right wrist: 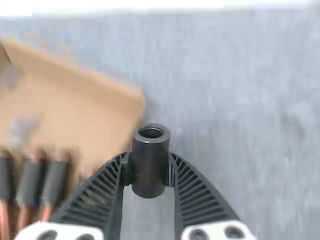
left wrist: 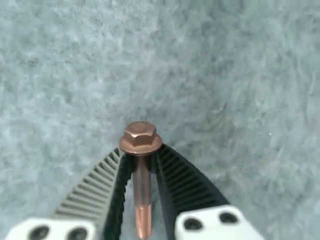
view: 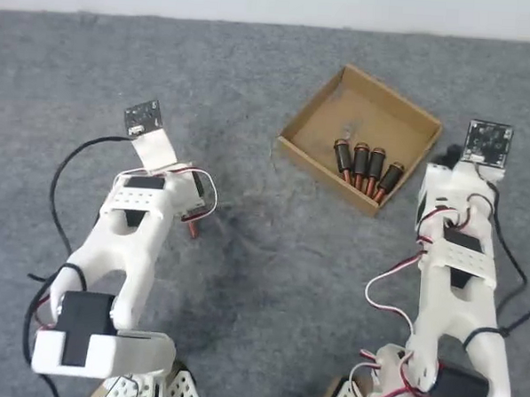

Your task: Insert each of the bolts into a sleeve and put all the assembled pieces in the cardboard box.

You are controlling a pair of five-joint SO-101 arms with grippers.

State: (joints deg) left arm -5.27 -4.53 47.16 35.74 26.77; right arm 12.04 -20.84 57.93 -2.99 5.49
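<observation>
Left wrist view: left fingers (left wrist: 107, 180) closed on a copper-coloured bolt (left wrist: 142, 142). Shank pinched between the two ribbed inner faces and lying along the gap. Hex head just past the fingertips, free beyond them. Threaded end pointing back toward the wrist. Grey carpet-like surface (left wrist: 225, 75) behind the head.

Right wrist view: right fingers (right wrist: 192, 190) closed on a black sleeve (right wrist: 150, 155). Gripped across its middle, one fingertip on each side. Open bore at the far end, standing out past the tips. Near end hanging in the gap between the fingers. Cardboard box (right wrist: 90, 120) just beside the sleeve, one corner close to the open end. Dark assembled pieces (right wrist: 30, 182) side by side inside the box, blurred.

High view: cardboard box set at an angle on the surface. Four assembled pieces in a row inside, against the box wall nearest the arms, with black sleeve ends toward the box's middle and copper ends toward that wall. Right arm's wrist just beside the box's corner on that arm's side. Left arm well apart from the box, on the opposite side. Bolt seen as a small copper stub below the left fingers, far from the box and low over the surface. Cannot tell whether touching the surface.
</observation>
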